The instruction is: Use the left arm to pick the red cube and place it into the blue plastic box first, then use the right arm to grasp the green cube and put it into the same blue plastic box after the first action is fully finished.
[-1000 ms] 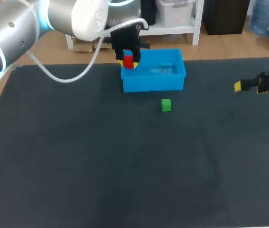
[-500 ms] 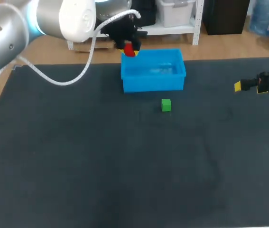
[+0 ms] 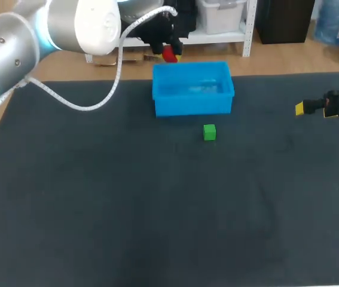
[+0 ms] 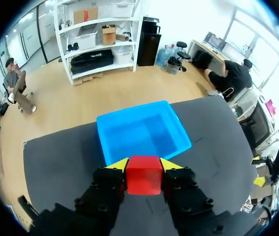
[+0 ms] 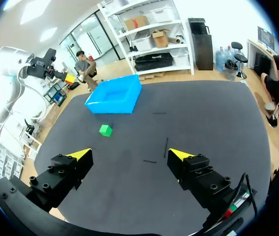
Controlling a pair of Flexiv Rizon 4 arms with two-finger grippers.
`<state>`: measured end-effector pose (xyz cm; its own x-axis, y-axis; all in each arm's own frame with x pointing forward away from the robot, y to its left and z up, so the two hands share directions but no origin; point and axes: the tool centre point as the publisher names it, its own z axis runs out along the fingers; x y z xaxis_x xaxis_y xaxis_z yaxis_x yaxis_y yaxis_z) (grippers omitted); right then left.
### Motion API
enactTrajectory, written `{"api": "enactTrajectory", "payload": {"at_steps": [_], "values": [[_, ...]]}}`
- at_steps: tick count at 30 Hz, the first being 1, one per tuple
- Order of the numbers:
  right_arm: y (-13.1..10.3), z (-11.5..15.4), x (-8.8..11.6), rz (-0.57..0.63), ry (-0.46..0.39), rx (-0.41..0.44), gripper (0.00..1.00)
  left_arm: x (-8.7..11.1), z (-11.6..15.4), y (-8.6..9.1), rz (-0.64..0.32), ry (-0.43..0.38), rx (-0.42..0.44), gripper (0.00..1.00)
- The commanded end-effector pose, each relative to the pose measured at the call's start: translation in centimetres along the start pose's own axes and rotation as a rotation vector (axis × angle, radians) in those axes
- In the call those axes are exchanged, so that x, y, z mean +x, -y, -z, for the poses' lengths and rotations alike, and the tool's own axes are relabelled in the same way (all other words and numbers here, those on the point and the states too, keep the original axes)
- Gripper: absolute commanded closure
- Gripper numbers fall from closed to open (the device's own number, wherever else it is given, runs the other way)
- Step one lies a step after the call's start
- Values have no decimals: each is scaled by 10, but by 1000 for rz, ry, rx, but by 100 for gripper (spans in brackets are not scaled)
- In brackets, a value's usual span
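My left gripper (image 3: 170,55) hangs in the air just past the far left corner of the blue plastic box (image 3: 193,88), shut on the red cube (image 3: 169,54). In the left wrist view the red cube (image 4: 143,174) sits clamped between the yellow-tipped fingers of that gripper (image 4: 143,164), with the blue box (image 4: 141,131) below and ahead, nothing inside it. The green cube (image 3: 209,132) rests on the dark mat just in front of the box. My right gripper (image 3: 312,107) stays at the table's right side, open and holding nothing; its wrist view shows the gripper (image 5: 129,154), the green cube (image 5: 105,130) and the box (image 5: 114,99).
The dark mat (image 3: 157,203) covers the table, with bare room in front of the green cube. My left arm's white cable (image 3: 91,95) loops over the table's far left part.
My left gripper has risen with the red cube, from low over the box's left end to above and beyond its far left corner. The right arm has kept still.
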<state>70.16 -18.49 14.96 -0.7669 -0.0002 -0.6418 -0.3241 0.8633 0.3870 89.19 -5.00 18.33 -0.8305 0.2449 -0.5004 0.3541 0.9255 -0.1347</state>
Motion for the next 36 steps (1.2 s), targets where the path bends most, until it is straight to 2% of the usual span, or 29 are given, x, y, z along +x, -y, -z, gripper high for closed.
{"api": "enactTrajectory", "payload": {"at_steps": [1, 11, 18, 27, 36], "values": [[0, 1, 0, 1, 0, 1, 0, -21, -9, 2, -12, -12, 3, 100], [0, 1, 0, 1, 0, 1, 0, -50, -18, 9, -58, -5, -7, 100], [0, 1, 0, 1, 0, 1, 0, -64, -34, 5, -67, -8, -21, 100], [0, 1, 0, 1, 0, 1, 0, -76, -47, -2, -48, 1, -17, 100], [0, 1, 0, 1, 0, 1, 0, -77, -59, -5, -10, 2, 10, 100]]}}
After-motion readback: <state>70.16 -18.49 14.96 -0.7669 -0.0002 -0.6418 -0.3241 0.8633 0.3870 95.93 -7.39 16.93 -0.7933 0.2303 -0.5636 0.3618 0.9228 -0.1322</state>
